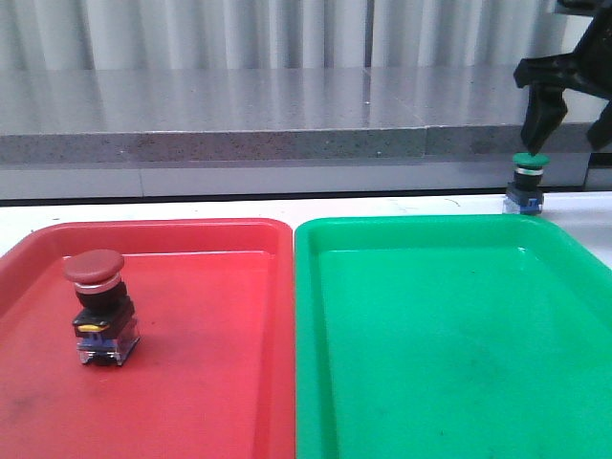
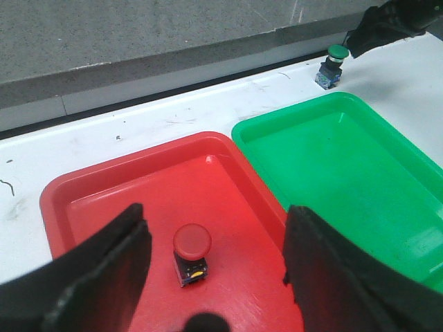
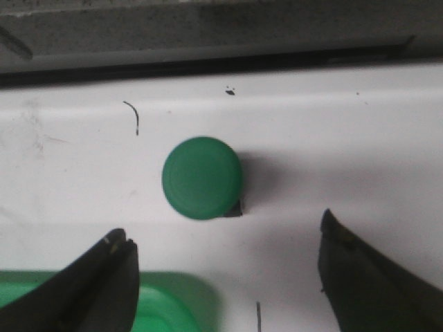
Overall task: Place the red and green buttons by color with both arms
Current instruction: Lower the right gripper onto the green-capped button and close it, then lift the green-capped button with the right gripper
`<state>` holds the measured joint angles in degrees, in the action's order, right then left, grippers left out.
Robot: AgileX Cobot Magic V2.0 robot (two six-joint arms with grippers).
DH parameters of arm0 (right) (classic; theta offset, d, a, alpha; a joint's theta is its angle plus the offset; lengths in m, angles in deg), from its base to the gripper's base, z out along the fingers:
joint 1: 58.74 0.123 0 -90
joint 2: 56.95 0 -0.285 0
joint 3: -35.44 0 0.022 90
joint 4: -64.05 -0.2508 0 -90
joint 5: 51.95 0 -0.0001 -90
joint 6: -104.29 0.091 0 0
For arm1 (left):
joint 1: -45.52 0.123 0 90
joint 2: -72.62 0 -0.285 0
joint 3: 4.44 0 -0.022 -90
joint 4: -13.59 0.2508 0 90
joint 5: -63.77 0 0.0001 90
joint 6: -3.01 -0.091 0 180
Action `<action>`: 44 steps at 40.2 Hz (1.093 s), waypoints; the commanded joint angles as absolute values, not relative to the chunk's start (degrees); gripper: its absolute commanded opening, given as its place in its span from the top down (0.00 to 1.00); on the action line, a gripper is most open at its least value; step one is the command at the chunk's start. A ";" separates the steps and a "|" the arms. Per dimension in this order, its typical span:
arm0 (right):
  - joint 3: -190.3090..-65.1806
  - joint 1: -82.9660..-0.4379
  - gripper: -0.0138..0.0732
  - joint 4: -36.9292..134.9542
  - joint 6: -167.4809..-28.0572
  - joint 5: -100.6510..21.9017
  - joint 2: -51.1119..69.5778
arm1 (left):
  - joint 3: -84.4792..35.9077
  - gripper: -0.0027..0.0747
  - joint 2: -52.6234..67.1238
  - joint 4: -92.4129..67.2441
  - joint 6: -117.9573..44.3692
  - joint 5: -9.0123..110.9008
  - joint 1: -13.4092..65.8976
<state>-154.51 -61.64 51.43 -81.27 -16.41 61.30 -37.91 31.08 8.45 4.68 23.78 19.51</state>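
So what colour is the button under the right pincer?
Dark green button, still on the white table; clearest in the right wrist view.

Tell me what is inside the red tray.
The red tray holds only the red button, standing upright on its base. The tray floor directly beneath the button is covered, so whatever lies there cannot be seen.

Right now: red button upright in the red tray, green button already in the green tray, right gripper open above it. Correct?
Not quite. The green button is not in the green tray; it stands on the white table just beyond the tray's far rim, as the front view shows. The rest holds: red button upright in the red tray, right gripper open above the green one.
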 commanded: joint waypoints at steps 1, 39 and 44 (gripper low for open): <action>-159.83 -61.96 0.20 49.67 -82.88 -17.84 61.93 | -36.40 0.42 30.95 8.17 4.88 27.46 19.03; -167.27 -60.23 0.56 47.96 -83.47 -16.69 66.13 | -36.40 0.42 30.95 8.17 4.88 27.46 19.03; -167.27 -60.23 0.56 47.96 -83.47 -12.44 62.31 | -36.40 0.42 30.95 8.17 4.88 27.46 19.03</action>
